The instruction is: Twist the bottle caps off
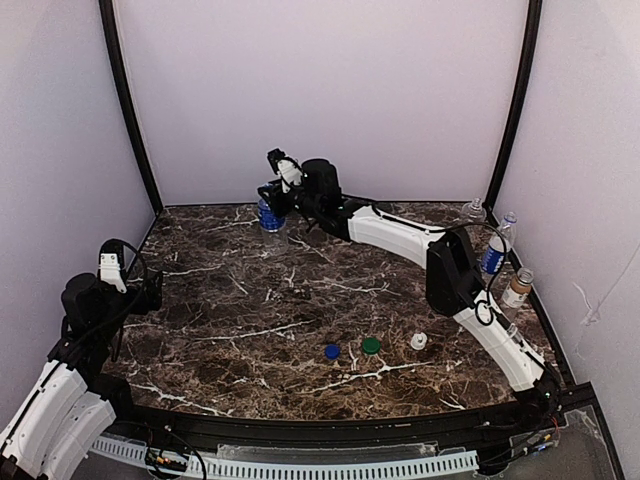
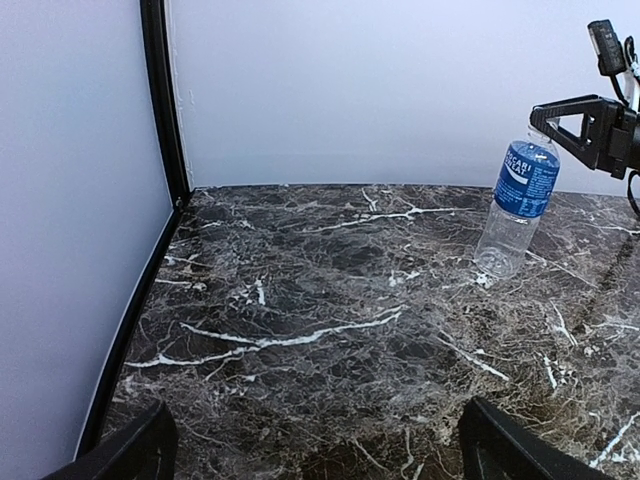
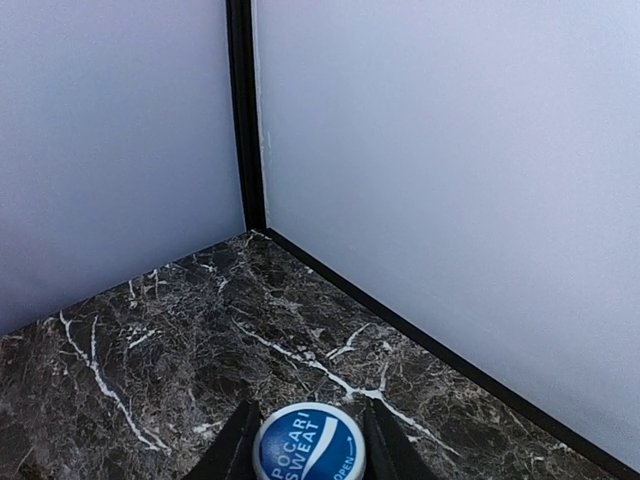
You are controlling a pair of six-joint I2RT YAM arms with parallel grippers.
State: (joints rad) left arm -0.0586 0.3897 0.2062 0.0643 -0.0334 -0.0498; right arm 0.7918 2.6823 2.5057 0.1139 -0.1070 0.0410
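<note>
right claw [image 3: 308,415]: closed on the cap [image 3: 308,446], pressing both its sides, nothing else held
cap from claw: straight below the wrist, centred in the grip
bottle [image 2: 518,200]: upright on the surface [image 2: 300,300], near the corner post [image 3: 243,120]
long axis: vertical, cap up, in line with the claw's twist
left claw [image 2: 322,462]: wide open, empty, well apart from bottle
nearer arm: right

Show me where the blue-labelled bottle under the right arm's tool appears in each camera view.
Top external: blue-labelled bottle at the table's back, left of centre, under the right tool.
Left wrist: upper right, standing upright.
Right wrist: bottom centre, its blue cap seen from above.
Shared landmark: black corner post.
</note>
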